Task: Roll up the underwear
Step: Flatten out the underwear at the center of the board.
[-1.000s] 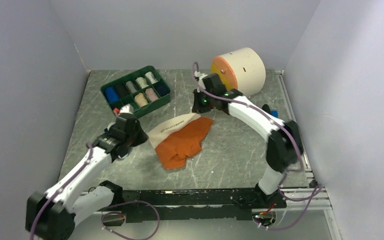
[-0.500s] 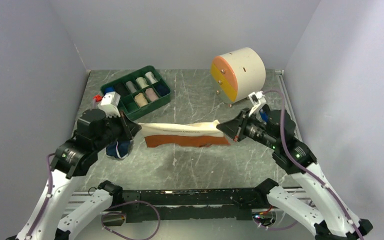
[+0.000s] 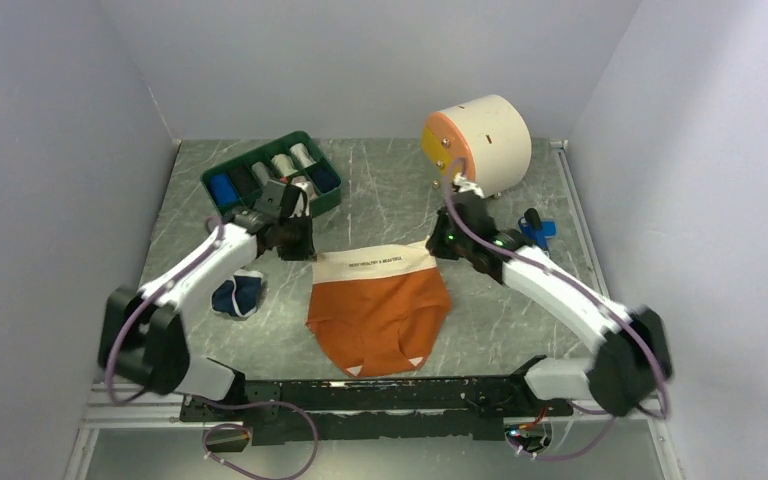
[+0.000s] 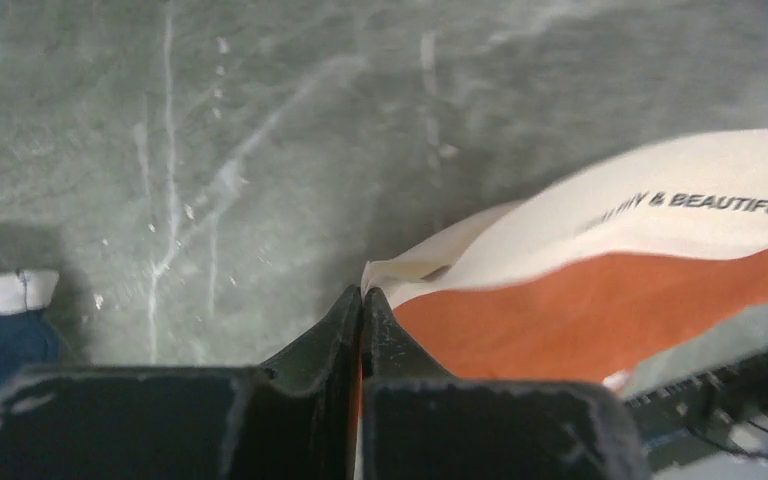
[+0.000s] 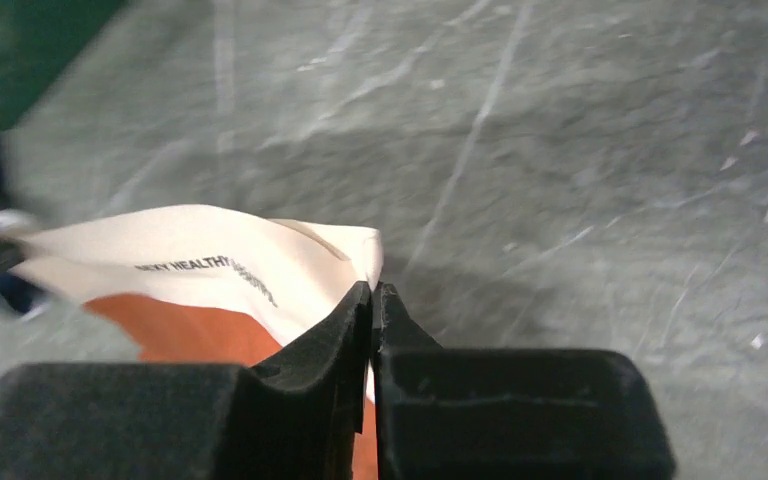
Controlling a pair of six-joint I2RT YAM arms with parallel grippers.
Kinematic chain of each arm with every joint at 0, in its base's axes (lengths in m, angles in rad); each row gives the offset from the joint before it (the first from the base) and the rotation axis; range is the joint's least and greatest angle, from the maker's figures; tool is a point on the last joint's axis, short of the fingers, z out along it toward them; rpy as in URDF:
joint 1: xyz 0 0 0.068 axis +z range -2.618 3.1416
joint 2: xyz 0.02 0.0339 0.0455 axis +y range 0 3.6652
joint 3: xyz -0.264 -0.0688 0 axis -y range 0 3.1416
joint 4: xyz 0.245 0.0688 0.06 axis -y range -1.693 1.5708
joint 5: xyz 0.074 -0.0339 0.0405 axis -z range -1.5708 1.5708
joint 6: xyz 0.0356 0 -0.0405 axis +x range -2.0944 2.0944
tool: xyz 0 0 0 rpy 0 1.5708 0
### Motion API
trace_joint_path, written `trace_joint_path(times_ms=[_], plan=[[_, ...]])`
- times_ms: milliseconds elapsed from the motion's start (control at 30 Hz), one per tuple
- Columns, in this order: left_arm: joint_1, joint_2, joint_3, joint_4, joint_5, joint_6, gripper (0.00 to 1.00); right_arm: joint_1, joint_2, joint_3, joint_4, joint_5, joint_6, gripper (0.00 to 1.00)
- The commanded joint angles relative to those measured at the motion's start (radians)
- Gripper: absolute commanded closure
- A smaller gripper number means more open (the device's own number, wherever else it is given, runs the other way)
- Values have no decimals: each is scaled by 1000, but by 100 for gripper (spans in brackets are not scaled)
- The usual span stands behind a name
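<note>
The orange-rust underwear (image 3: 380, 315) with a cream waistband hangs spread out between both grippers over the middle of the table. My left gripper (image 3: 308, 250) is shut on the waistband's left corner (image 4: 390, 275). My right gripper (image 3: 438, 245) is shut on the waistband's right corner (image 5: 360, 250). The orange body shows in the left wrist view (image 4: 600, 320) and in the right wrist view (image 5: 200, 335). The navy blue underwear (image 3: 238, 296) lies crumpled on the table to the left, and its edge shows in the left wrist view (image 4: 0, 335).
A green tray (image 3: 222, 172) with several cloth rolls stands at the back left, just behind my left gripper. A cream cylinder with an orange and yellow face (image 3: 480, 145) stands at the back right. A small blue object (image 3: 538, 230) lies near the right arm.
Both grippers are still over the middle of the table with the waistband held between them. The orange underwear now hangs open and flat instead of stretched in a thin band.
</note>
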Motion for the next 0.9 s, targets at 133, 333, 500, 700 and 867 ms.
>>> trace_joint_path(times_ms=[133,333,500,700,867], plan=[[120,273,80,113,-82,118,95,-20,423,301,32,149,-206,42],[126,304,13,157,-61,142,95,-70,394,216,55,34,-280,33],[127,327,25,138,-98,165,95,-79,489,229,75,-59,-270,44],[128,351,35,135,-79,184,95,-78,620,309,62,-78,-249,47],[129,363,47,128,-63,195,95,-76,712,354,32,-77,-251,47]])
